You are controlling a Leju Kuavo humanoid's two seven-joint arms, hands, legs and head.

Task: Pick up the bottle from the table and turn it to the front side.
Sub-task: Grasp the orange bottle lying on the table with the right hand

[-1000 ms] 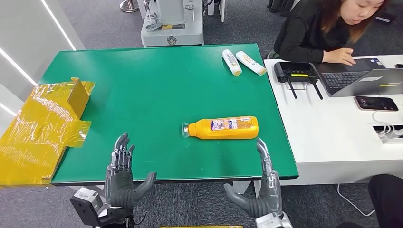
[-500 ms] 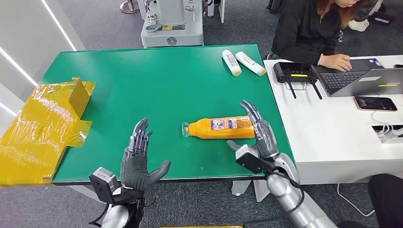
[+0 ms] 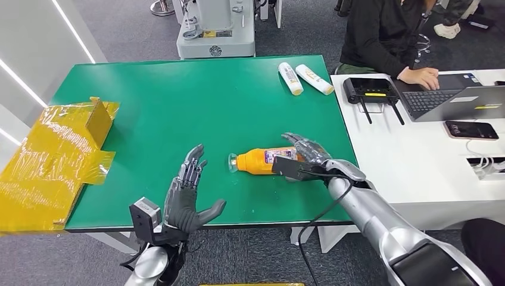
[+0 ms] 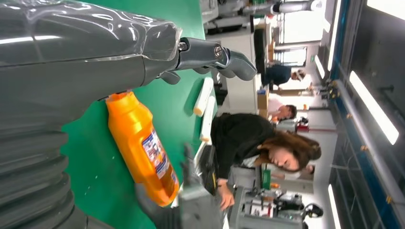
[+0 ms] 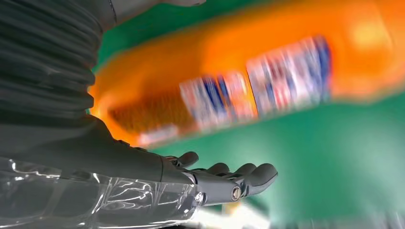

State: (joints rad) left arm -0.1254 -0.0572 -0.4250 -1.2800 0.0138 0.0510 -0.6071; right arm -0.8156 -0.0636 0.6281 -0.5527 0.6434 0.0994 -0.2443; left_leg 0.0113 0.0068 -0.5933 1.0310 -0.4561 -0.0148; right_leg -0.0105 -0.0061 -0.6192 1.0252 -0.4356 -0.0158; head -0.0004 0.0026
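Left hand (image 3: 189, 196) hovers open, fingers spread, above near table (image 3: 178, 107) edge. Orange bottle (image 3: 257, 159) lies on its side mid-table; right hand (image 3: 306, 150) covers its base end, grip unclear. Bottle blurred in right wrist view.

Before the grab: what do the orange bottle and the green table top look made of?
Orange bottle: probably glossy plastic, with soft highlights, a printed label and a clear cap. Green table top: a smooth, matte mat or laminate, evenly coloured with hardly any glare; which one is hard to tell.
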